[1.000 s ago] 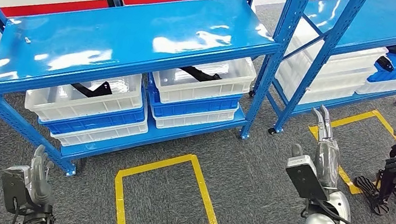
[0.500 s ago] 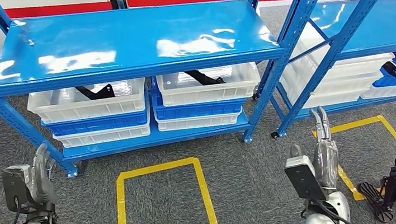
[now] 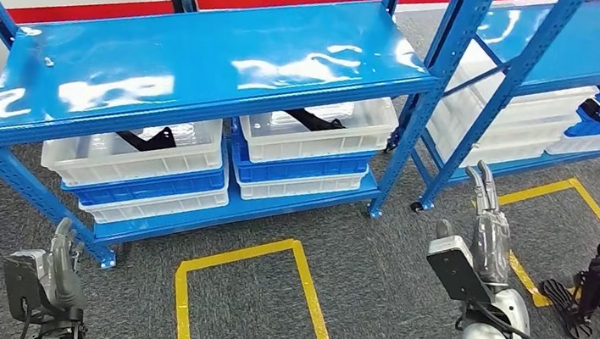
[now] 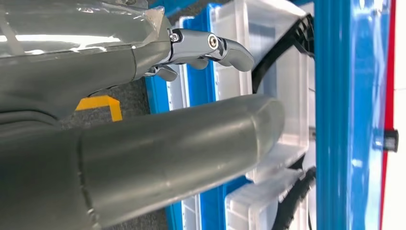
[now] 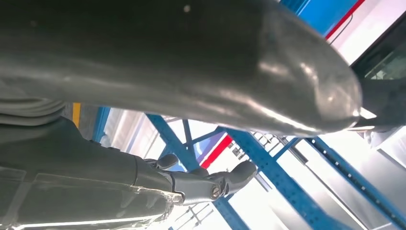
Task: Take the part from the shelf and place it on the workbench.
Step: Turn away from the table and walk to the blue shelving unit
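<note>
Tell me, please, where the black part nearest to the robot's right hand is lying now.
In the head view the black part lies in the top white bin of the right-hand stack on the lower shelf, under the blue shelf board, beside the blue upright.

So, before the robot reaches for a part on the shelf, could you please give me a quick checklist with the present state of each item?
1. Left hand empty, fingers slightly curled: ok.
2. Right hand empty, fingers extended: ok.
3. Black part lying in the top left white bin: ok.
4. Second black part lying in the top right white bin: ok.
5. Hands within reach of the bins: not ok; both hang low over the carpet, apart from the blue shelf.
6. Headroom under the upper shelf board for a hand to enter: cannot tell.
</note>
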Tool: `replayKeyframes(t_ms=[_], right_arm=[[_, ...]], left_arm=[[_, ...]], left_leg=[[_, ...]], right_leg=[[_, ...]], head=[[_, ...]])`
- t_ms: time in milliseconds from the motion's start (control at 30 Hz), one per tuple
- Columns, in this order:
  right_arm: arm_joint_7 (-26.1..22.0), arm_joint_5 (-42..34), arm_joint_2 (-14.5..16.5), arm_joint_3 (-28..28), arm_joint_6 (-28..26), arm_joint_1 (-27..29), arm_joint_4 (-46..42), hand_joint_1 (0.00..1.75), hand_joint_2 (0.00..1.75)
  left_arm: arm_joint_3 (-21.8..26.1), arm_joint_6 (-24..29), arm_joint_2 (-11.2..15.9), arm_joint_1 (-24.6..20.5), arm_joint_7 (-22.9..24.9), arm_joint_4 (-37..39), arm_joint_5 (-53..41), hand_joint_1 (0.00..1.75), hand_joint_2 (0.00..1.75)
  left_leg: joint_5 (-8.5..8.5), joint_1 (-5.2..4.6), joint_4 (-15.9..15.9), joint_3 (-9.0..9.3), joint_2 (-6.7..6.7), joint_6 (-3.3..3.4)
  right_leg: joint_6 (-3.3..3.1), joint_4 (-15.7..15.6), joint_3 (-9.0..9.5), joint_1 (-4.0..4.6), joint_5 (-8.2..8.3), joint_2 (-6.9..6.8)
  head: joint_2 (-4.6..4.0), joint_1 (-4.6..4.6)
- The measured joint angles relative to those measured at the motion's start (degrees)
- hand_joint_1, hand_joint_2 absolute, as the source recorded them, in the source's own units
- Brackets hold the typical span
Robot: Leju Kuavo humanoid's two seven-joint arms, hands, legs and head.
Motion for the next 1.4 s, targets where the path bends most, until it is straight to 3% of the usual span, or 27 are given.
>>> replayKeyframes(t_ms=[100,200,267,300,367,433,467,533,600,667,733,767,800,833,900,967,1067,1167,1233,1267,1333,1400], right_arm=[[-0.01,-0.10,-0.35,0.14,-0.03,0.03,-0.02,0.00,0.00],[-0.01,-0.16,-0.75,0.32,-0.05,0.24,0.00,0.00,0.00],[0.01,-0.15,-0.87,0.44,-0.05,0.53,0.02,0.00,0.00],[0.03,-0.15,-0.92,0.51,-0.07,0.60,0.02,0.00,0.00],[0.07,-0.15,-1.10,0.64,-0.11,0.62,0.02,0.00,0.00],[0.09,-0.14,-1.30,0.71,-0.18,0.59,0.02,0.00,0.00],[0.09,-0.13,-1.37,0.74,-0.22,0.59,0.02,0.00,0.00],[0.10,-0.09,-1.46,0.81,-0.34,0.58,0.02,0.00,0.00],[0.10,-0.04,-1.50,0.89,-0.45,0.49,0.01,0.00,0.00],[0.10,0.01,-1.52,0.95,-0.51,0.44,0.00,0.00,0.00],[0.15,0.05,-1.52,1.02,-0.55,0.45,0.01,0.00,0.00],[0.19,0.10,-1.51,1.06,-0.55,0.45,0.02,0.00,0.00],[0.26,0.16,-1.49,1.11,-0.57,0.45,0.02,0.00,0.00],[0.37,0.23,-1.46,1.16,-0.58,0.44,0.02,0.00,0.00],[0.52,0.33,-1.42,1.26,-0.61,0.34,0.02,0.00,0.00],[0.63,0.41,-1.41,1.32,-0.68,0.18,-0.01,0.00,0.00],[0.92,0.63,-1.38,1.35,-0.77,0.19,-0.06,0.00,0.00],[1.27,0.98,-1.24,1.41,-0.78,0.23,-0.13,0.00,0.00],[1.36,1.20,-1.17,1.46,-0.79,0.22,-0.26,0.00,0.00],[1.37,1.27,-1.16,1.48,-0.81,0.23,-0.31,0.00,0.00],[1.43,1.30,-1.16,1.53,-0.85,0.38,-0.33,0.00,0.00],[1.48,1.29,-1.17,1.57,-0.89,0.58,-0.28,0.00,0.00]], left_arm=[[-0.05,0.00,0.01,-0.06,-0.01,-0.03,-0.03,0.00,0.00],[-0.06,0.00,-0.01,-0.12,-0.02,-0.02,-0.03,0.00,0.00],[-0.07,0.00,-0.01,-0.07,-0.01,0.02,-0.03,0.00,0.00],[-0.07,0.00,-0.01,-0.06,-0.01,0.04,-0.03,0.00,0.00],[-0.09,0.00,-0.03,-0.06,-0.01,0.04,-0.03,0.00,0.00],[-0.13,0.01,-0.04,-0.10,-0.01,0.07,-0.03,0.00,0.00],[-0.15,0.01,-0.03,-0.10,0.01,0.10,-0.03,0.00,0.00],[-0.17,0.02,0.06,-0.10,0.03,0.18,-0.03,0.00,0.00],[-0.25,0.02,0.21,-0.12,0.03,0.23,-0.03,0.00,0.00],[-0.32,0.02,0.35,-0.22,0.03,0.32,-0.03,0.00,0.00],[-0.34,0.02,0.40,-0.27,0.03,0.52,-0.02,0.00,0.00],[-0.35,0.02,0.40,-0.25,0.03,0.64,-0.01,0.00,0.00],[-0.35,0.02,0.40,-0.24,0.03,0.76,0.00,0.00,0.00],[-0.35,0.02,0.40,-0.27,0.03,0.85,0.00,0.00,0.00],[-0.35,0.02,0.40,-0.43,0.03,0.96,0.01,0.00,0.00],[-0.36,0.02,0.40,-0.68,0.03,1.07,0.01,0.00,0.00],[-0.36,0.03,0.39,-0.99,0.03,1.38,0.04,0.00,0.00],[-0.33,0.08,0.57,-1.30,0.03,1.62,0.12,0.00,0.00],[-0.35,0.10,0.66,-1.43,0.01,1.65,0.15,0.00,0.00],[-0.36,0.11,0.66,-1.55,0.00,1.67,0.15,0.00,0.00],[-0.36,0.11,0.64,-1.76,-0.02,1.81,0.16,0.00,0.00],[-0.35,0.11,0.64,-1.71,-0.02,2.01,0.23,0.00,0.00]], left_leg=[[0.51,-0.05,-0.60,0.48,-0.66,1.52],[0.65,-0.17,-0.81,0.64,-1.30,2.52],[0.62,-0.45,-0.79,0.64,-1.95,2.70],[0.61,-0.59,-0.78,0.69,-2.34,2.73],[0.59,-0.78,-0.75,0.84,-3.15,2.71],[0.45,-1.11,-0.55,0.74,-3.89,2.48],[0.40,-1.21,-0.47,0.63,-4.20,2.31],[0.37,-1.24,-0.50,0.48,-4.73,1.89],[-0.47,-1.16,0.54,-0.06,-4.07,1.19],[-3.32,-0.82,5.53,-2.39,-2.46,0.34],[-6.41,-0.23,12.94,-6.14,-1.59,-0.42],[-6.91,0.05,15.27,-7.49,-1.39,-0.71],[-6.17,0.32,15.30,-7.73,-1.20,-0.97],[-4.49,0.57,13.04,-6.78,-0.96,-1.17],[-0.78,0.90,5.22,-2.83,-0.13,-1.49],[0.60,0.90,0.34,-0.19,0.28,-1.20],[0.58,0.33,-0.31,0.09,0.02,-0.45],[0.37,-0.50,-0.28,-0.01,-0.34,1.02],[0.73,-0.29,-1.00,0.46,-0.63,2.00],[0.95,-0.13,-1.35,0.71,-0.80,2.38],[1.09,-0.06,-1.52,0.81,-1.21,2.77],[1.07,-0.21,-1.48,0.78,-1.76,2.84]], right_leg=[[0.59,1.43,-0.62,-0.07,-1.00,-0.18],[-0.28,11.85,-5.72,0.12,-5.33,0.33],[-0.27,16.98,-8.53,0.26,-6.62,0.57],[-0.01,16.40,-8.43,0.30,-5.99,0.65],[0.48,9.08,-5.09,0.42,-2.84,1.22],[0.18,2.02,-1.57,0.61,-0.32,2.28],[-0.12,0.49,-0.80,0.71,0.17,2.56],[-0.68,0.03,-0.56,0.60,0.40,2.06],[-1.24,-0.25,-0.23,0.18,0.51,1.46],[-1.78,-0.43,0.09,-0.12,0.46,0.80],[-2.03,-0.42,0.16,-0.15,0.33,0.09],[-2.05,-0.40,0.17,-0.18,0.29,-0.26],[-2.01,-0.39,0.21,-0.25,0.24,-0.61],[-1.90,-0.38,0.31,-0.35,0.16,-0.87],[-1.44,-0.29,0.52,-0.35,-0.13,-1.28],[-0.94,-0.10,0.48,0.09,-0.40,-1.54],[-0.67,-0.28,0.51,0.48,-0.41,-1.78],[0.78,-1.10,0.99,-0.03,0.01,-2.22],[1.18,-0.19,0.57,-0.25,-0.61,-1.67],[1.04,1.92,-0.47,-0.30,-1.67,-1.06],[0.47,9.46,-4.30,-0.29,-4.74,0.15],[0.53,15.49,-7.52,-0.20,-6.37,0.55]], head=[[0.00,0.10],[0.00,0.27],[0.00,0.31],[0.00,0.31],[0.00,0.35],[0.00,0.35],[0.00,0.34],[0.00,0.32],[0.00,0.21],[0.00,-0.02],[0.00,-0.15],[0.00,-0.16],[0.00,-0.17],[0.00,-0.17],[0.00,-0.22],[0.00,-0.18],[0.00,0.06],[0.00,0.03],[0.00,0.08],[0.00,0.16],[0.00,0.31],[0.00,0.36]])
